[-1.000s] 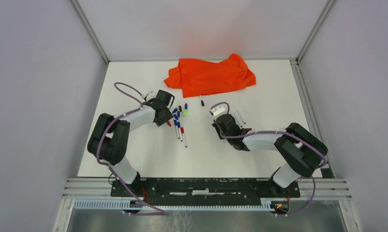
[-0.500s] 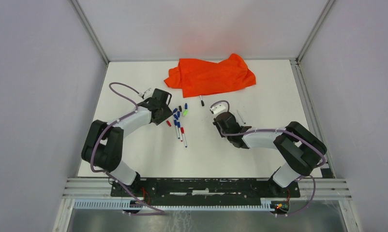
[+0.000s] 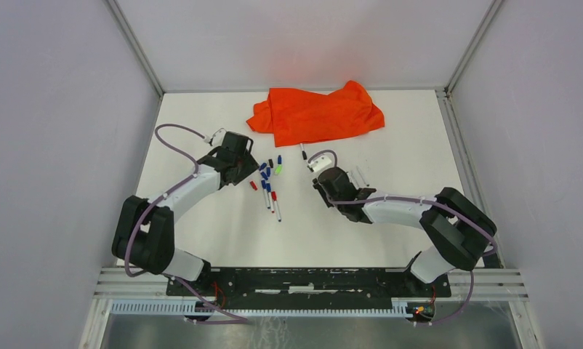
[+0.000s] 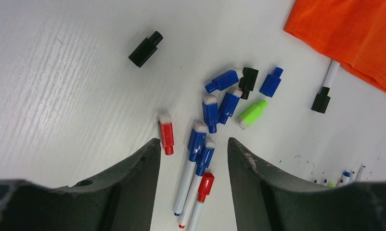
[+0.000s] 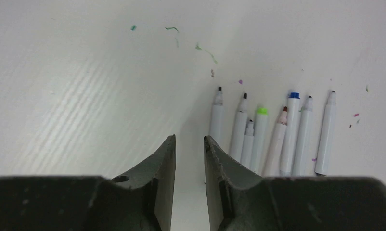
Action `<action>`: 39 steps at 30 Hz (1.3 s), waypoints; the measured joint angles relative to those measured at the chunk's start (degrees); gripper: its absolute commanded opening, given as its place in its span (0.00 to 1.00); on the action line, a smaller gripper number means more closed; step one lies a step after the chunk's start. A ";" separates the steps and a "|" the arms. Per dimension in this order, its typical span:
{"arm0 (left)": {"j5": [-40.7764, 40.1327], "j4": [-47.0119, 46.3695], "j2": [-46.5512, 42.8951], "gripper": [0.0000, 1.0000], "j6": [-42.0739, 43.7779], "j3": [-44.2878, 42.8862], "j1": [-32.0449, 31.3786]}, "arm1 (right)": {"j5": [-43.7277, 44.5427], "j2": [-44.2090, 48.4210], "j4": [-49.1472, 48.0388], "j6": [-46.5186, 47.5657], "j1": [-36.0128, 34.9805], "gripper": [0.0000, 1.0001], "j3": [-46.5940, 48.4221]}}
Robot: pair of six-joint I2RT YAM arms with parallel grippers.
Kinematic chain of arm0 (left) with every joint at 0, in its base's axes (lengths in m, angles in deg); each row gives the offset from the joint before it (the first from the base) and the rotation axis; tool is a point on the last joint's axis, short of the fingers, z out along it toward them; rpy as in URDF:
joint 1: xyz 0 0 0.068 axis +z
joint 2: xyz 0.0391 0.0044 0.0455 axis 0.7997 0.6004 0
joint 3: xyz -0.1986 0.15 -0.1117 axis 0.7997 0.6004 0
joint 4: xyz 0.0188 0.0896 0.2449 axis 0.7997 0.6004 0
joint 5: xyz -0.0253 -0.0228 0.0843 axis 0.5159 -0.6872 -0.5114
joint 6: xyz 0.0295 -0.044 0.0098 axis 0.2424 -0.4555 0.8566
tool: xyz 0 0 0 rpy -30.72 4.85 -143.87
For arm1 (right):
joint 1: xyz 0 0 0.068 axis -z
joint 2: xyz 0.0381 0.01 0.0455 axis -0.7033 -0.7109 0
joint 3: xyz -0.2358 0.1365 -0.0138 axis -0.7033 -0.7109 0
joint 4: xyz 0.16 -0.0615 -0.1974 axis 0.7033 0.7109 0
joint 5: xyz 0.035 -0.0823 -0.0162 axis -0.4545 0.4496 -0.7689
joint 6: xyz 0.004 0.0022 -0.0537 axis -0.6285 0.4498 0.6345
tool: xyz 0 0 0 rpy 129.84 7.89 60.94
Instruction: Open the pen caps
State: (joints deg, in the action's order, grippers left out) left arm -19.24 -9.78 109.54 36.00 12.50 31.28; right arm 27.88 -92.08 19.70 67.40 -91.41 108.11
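On the white table (image 3: 223, 233) the pen caps (image 3: 265, 174) lay in a loose scatter left of the middle, a little in front of the orange cloth (image 3: 314, 113) bunched at the far edge. The left gripper (image 4: 193, 144) hovered just left of most of them with its fingers spread wide and nothing between them. Through its own camera I could see several blue ones crowded together with a green cap (image 4: 252, 113) and a black one among them. A red cap (image 4: 166, 135) lay alone close to one fingertip, and another black cap (image 4: 145, 49) sat off by itself, farther out. Three pens (image 4: 205, 158) with caps on, two blue and one red, lay side by side on the table below the gap between the fingers. One more pen (image 4: 326, 91), capped black, lay with its barrel end at the cloth's edge. The right gripper (image 5: 188, 144) was low over bare table to the right of the scatter, its fingers parted by only a narrow slot and holding nothing. Just beside one of its fingers a row of uncapped pens (image 5: 288, 139) lay parallel, tips pointing away from it.
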 measured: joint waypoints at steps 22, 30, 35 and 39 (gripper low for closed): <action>1.38 -6.16 -17.31 0.65 -0.96 12.98 0.00 | -2.19 -14.16 5.03 -8.46 -14.40 0.40 20.04; 1.01 -6.75 -21.35 0.64 -0.96 13.64 0.00 | -2.86 -17.92 6.49 -10.67 -15.17 0.40 22.99; 0.92 -7.15 -21.49 0.64 -0.96 14.25 0.00 | -2.86 -19.54 7.23 -11.52 -15.47 0.40 24.20; 0.63 -7.17 -21.49 0.64 -0.96 14.62 0.00 | -2.89 -20.28 7.41 -11.91 -15.82 0.40 25.09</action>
State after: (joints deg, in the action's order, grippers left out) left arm -18.61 -16.95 88.05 35.03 27.12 31.28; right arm 25.00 -112.37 27.11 55.49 -107.24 133.20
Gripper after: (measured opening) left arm 0.644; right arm 0.397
